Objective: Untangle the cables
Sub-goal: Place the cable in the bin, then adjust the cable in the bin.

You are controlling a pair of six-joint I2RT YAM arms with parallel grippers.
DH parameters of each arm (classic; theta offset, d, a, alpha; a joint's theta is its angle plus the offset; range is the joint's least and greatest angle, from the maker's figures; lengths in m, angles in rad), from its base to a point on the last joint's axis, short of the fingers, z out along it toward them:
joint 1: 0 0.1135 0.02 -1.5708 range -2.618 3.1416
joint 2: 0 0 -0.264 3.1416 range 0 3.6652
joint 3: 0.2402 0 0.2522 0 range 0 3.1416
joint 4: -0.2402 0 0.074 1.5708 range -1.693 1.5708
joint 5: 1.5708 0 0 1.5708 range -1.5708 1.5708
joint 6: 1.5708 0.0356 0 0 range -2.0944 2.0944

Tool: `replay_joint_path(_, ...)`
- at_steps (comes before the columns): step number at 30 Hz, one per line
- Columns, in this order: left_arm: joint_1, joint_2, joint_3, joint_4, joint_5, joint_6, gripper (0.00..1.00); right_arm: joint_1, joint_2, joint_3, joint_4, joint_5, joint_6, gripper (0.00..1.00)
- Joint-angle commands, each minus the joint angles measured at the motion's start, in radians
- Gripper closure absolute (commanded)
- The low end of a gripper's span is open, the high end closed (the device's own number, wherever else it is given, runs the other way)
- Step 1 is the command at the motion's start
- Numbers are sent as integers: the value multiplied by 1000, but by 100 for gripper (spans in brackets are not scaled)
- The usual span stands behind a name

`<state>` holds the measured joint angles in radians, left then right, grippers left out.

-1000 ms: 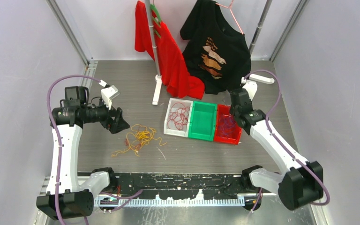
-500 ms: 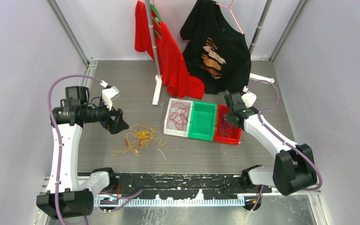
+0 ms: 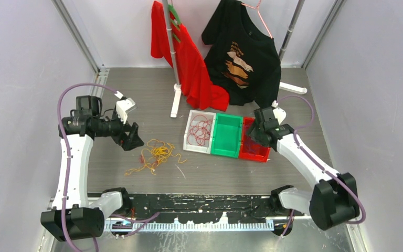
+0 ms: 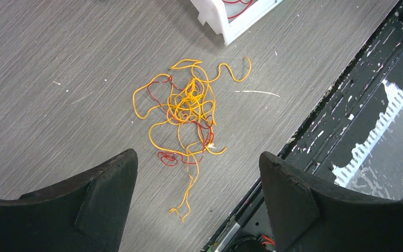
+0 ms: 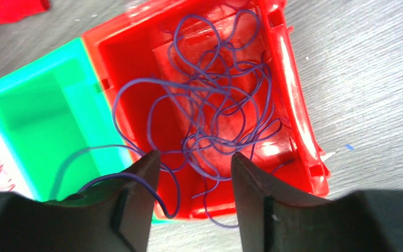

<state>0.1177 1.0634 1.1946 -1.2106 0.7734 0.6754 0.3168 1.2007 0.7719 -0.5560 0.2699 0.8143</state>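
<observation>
The sorting is partway along: red cables [image 3: 200,129] lie in the white bin [image 3: 187,139], purple cables [image 5: 215,100] are heaped in the red bin [image 5: 295,94], and the green bin [image 5: 36,113] between them holds nothing but one purple strand that trails over its wall. What remains loose is the yellow and red tangle [image 4: 189,105], lying on the desk [image 4: 57,63] near the white bin's corner. The right fingers [image 5: 136,194] hang spread just above the near edge of the red bin, grasping nothing, which reads as a purple cable just delivered. The left fingers [image 4: 105,194] are also released and wide apart, held above the desk with the tangle in the gap between them. The step in hand looks like more work on the purple cables at the red bin. The next move probably calls for the right fingers to close on a purple cable there.
</observation>
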Motion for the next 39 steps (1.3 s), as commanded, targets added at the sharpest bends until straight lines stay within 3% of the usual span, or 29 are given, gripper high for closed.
replay_joint_path(1, -5, 9, 12, -6, 4, 32, 14, -12, -109, 79, -85, -51, -20, 38)
replay_joint_path(10, -6, 24, 32, -10, 21, 30, 14, -26, -165, 209, -151, -82, -84, 35)
replay_joint_path(19, -4, 20, 23, 0, 15, 29, 14, 9, -75, 182, -21, -176, -48, 38)
replay_joint_path(27, -4, 25, 25, 3, 21, 22, 15, 85, -22, 201, 3, -73, -118, 39)
replay_joint_path(35, -4, 23, 12, 20, 24, 21, 15, 314, 83, 290, -50, 248, -264, 44)
replay_joint_path(39, -5, 48, 25, 11, 18, 20, 15, 378, 151, 304, -37, 313, -312, 49)
